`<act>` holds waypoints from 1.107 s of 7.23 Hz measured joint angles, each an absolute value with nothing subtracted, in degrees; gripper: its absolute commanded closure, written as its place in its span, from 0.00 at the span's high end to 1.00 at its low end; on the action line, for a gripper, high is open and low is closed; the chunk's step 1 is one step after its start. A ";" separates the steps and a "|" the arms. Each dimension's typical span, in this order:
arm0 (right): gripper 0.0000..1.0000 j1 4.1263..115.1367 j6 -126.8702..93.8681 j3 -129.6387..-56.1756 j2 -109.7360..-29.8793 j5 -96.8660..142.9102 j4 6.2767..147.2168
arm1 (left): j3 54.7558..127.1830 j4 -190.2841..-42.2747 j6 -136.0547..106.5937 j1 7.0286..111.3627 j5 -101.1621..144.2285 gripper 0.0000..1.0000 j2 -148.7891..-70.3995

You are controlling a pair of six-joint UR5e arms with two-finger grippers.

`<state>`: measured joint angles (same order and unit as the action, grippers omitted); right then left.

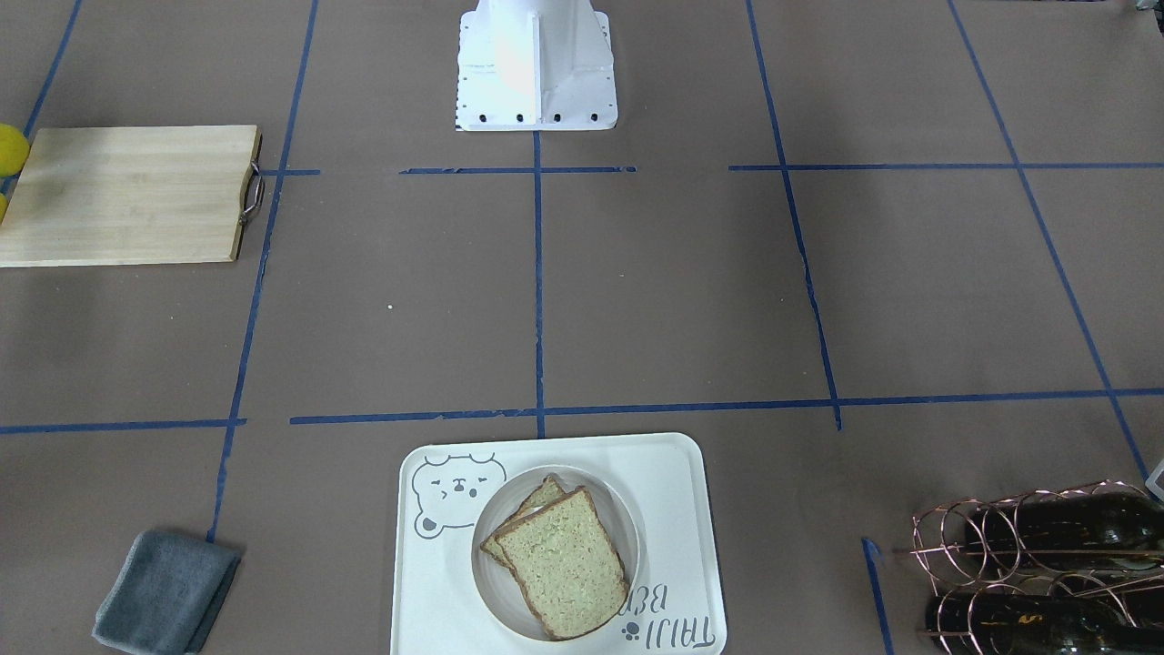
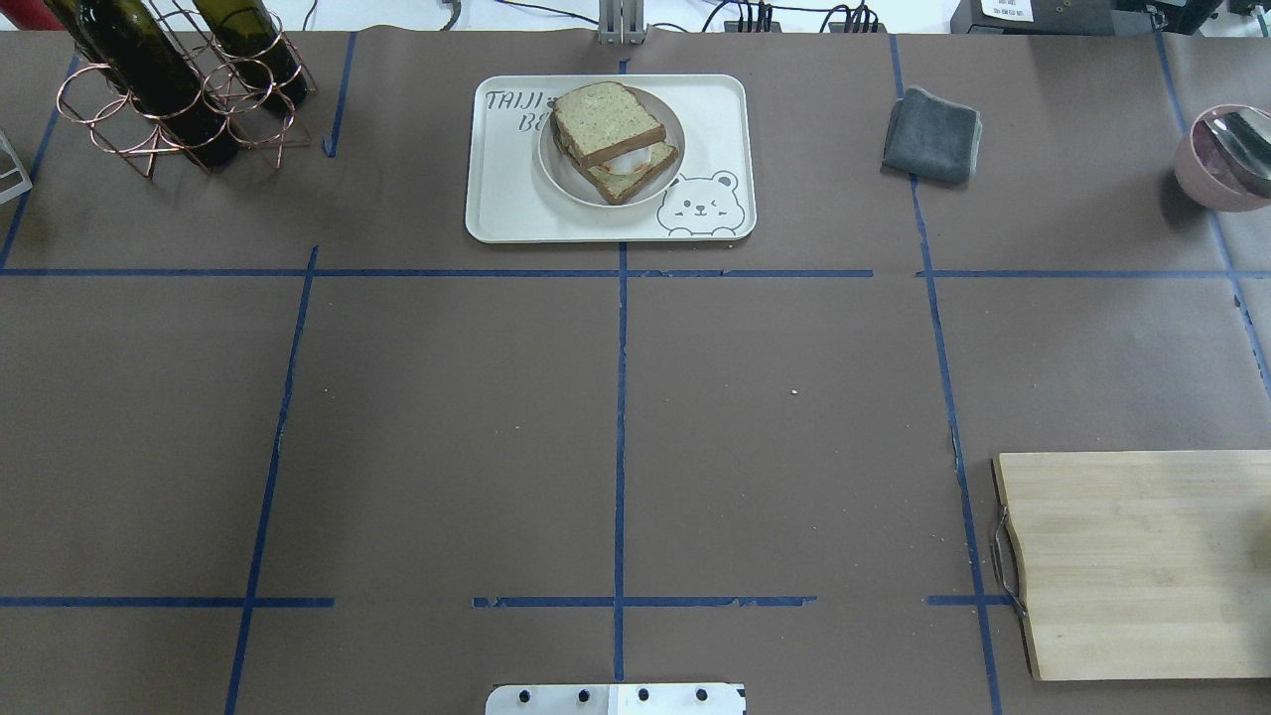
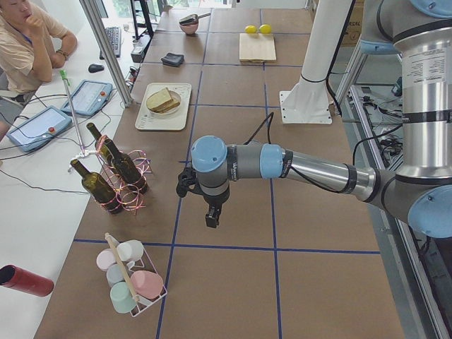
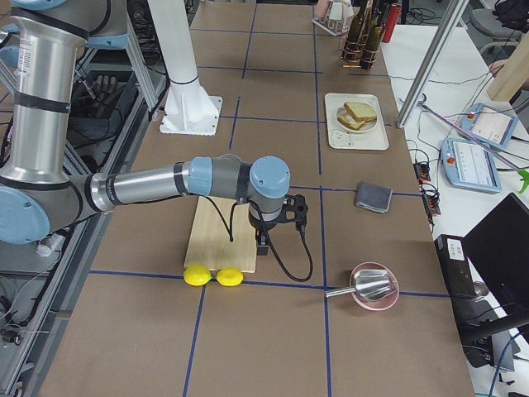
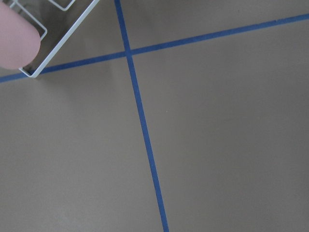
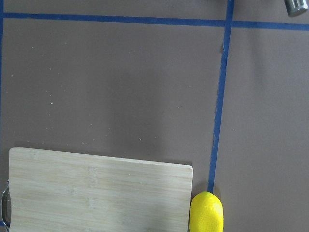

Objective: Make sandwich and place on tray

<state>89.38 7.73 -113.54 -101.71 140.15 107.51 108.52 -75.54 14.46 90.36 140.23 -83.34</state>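
The sandwich (image 1: 559, 559), two brown-crusted bread slices with egg between, lies on a small white plate (image 1: 629, 529) on the cream bear tray (image 1: 677, 491) at the table's far middle. It also shows in the overhead view (image 2: 606, 124) with the tray (image 2: 496, 209). My left gripper (image 3: 211, 220) hangs over bare table far from the tray, seen only in the exterior left view. My right gripper (image 4: 262, 246) hangs over the cutting board's end, seen only in the exterior right view. I cannot tell whether either is open or shut.
A wooden cutting board (image 2: 1142, 561) lies near right, with two lemons (image 4: 213, 275) beside it. A grey cloth (image 2: 931, 136) and a pink bowl with a spoon (image 2: 1221, 159) sit far right. A copper bottle rack (image 2: 169, 89) stands far left. A cup rack (image 3: 131, 279) stands beyond it.
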 measured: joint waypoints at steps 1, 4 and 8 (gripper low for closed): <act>1.00 89.37 7.73 -113.52 -101.80 140.21 107.42 | 105.38 -77.36 14.48 90.29 141.26 1.00 -85.09; 1.00 89.31 7.68 -113.53 -101.79 140.35 107.32 | 100.10 -79.45 14.46 90.29 141.48 1.00 -88.10; 1.00 88.90 7.03 -112.11 -101.62 140.32 107.33 | 97.99 -79.87 14.53 90.59 141.42 1.00 -86.80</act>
